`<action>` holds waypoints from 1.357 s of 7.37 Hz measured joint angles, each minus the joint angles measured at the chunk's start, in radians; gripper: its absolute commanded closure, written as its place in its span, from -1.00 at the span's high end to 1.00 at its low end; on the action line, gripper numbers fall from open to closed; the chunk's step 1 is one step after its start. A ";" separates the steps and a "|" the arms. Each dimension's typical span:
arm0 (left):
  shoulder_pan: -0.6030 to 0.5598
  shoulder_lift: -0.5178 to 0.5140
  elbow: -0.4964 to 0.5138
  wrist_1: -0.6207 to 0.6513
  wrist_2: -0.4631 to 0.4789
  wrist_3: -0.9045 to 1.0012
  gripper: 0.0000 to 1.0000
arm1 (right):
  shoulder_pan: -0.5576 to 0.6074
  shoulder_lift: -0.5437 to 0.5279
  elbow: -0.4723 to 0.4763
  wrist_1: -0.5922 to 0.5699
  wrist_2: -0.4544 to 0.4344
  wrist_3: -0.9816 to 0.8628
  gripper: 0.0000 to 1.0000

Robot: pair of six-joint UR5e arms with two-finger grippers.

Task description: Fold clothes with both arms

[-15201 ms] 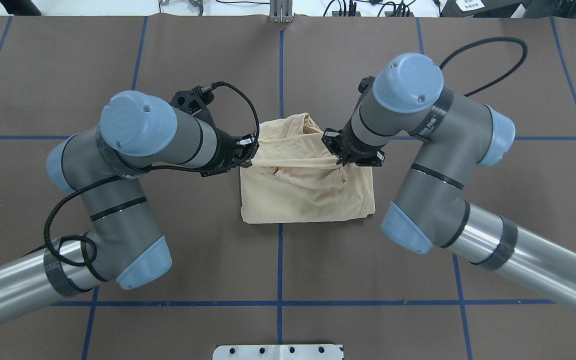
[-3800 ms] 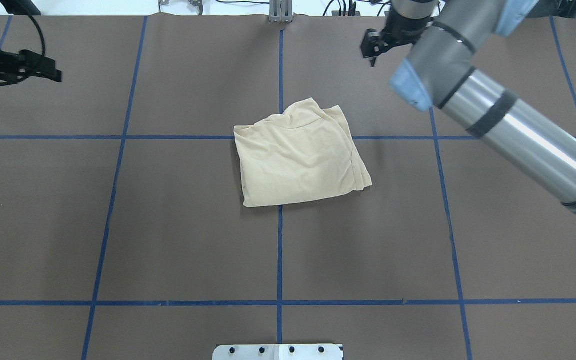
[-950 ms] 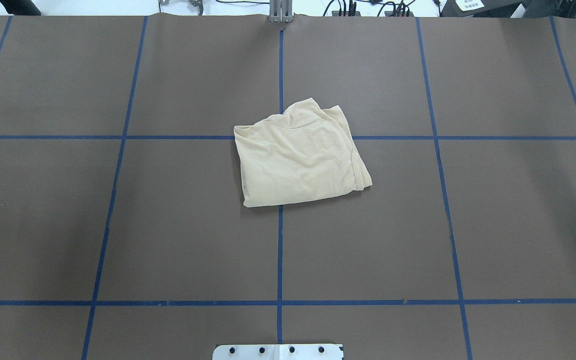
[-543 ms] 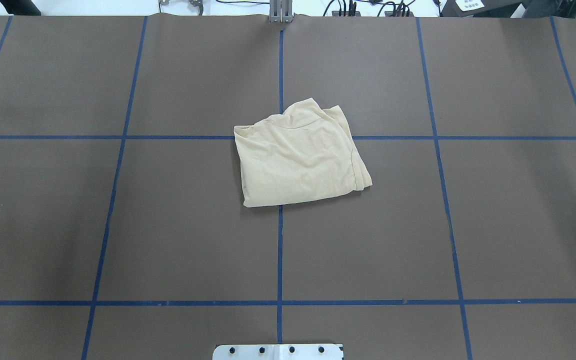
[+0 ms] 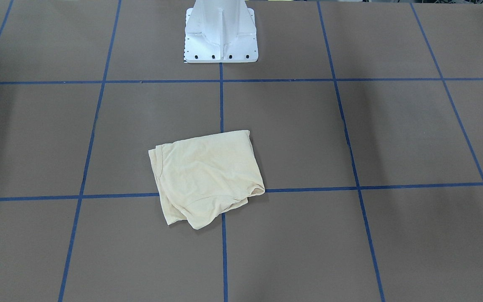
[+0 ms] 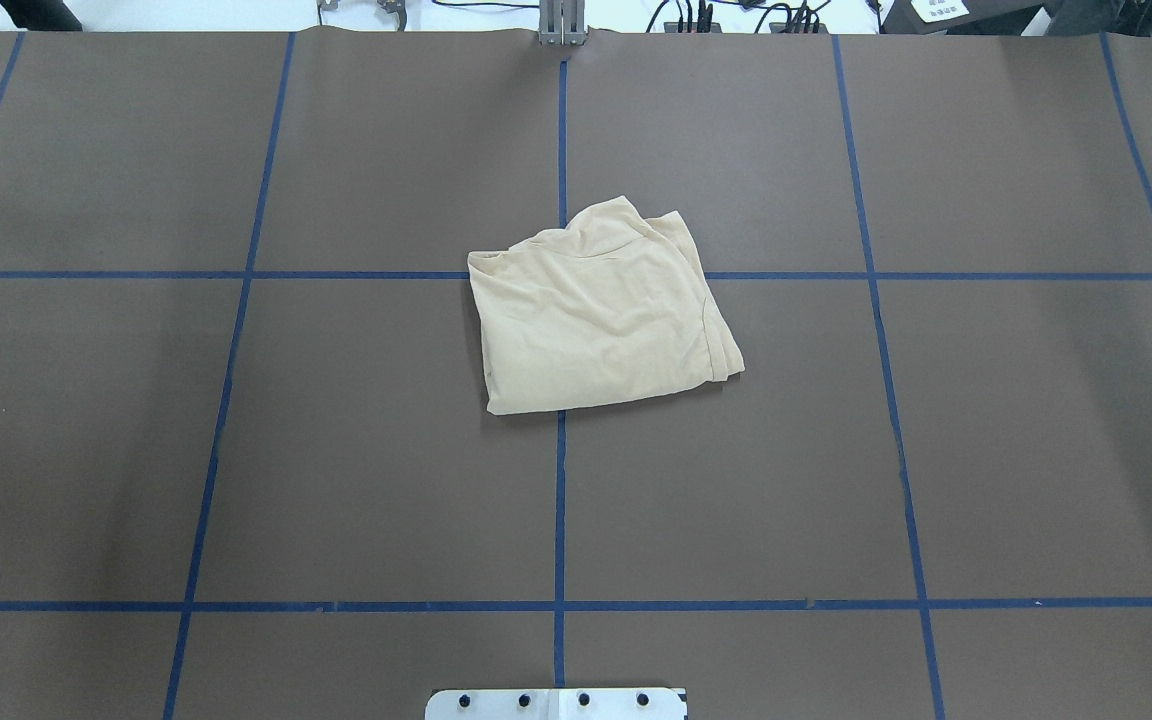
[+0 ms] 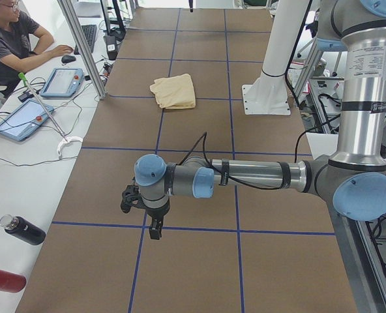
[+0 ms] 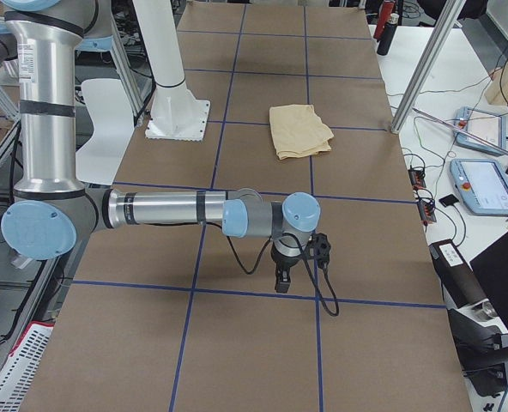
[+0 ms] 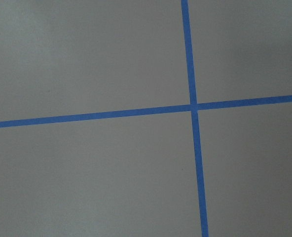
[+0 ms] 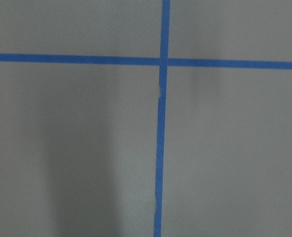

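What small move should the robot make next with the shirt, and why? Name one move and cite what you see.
Probably no further fold, just end the run. The shirt lies as a compact folded bundle, only its far edge slightly rumpled, while the left gripper and right gripper hang over bare table at opposite ends, well apart from it.

Table (image 6: pixel 386 450) covered in brown sheet, gridded with blue tape (image 6: pixel 559 500); white side bench (image 7: pixel 17 189) alongside holds two tablet pendants (image 7: pixel 62 83) and a black bottle (image 7: pixel 23 230); person (image 7: pixel 10 39) seated there by a keyboard (image 7: pixel 89 36); aluminium post (image 7: pixel 82 49) at table edge.
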 measured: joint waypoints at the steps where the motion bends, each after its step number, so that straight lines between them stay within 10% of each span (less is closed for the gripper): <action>1: 0.000 0.001 0.000 0.000 0.000 0.000 0.98 | 0.015 -0.025 0.010 0.003 0.019 0.003 1.00; 10: 0.000 0.003 -0.002 -0.001 0.001 0.001 0.98 | 0.105 -0.028 0.073 0.003 0.021 0.005 1.00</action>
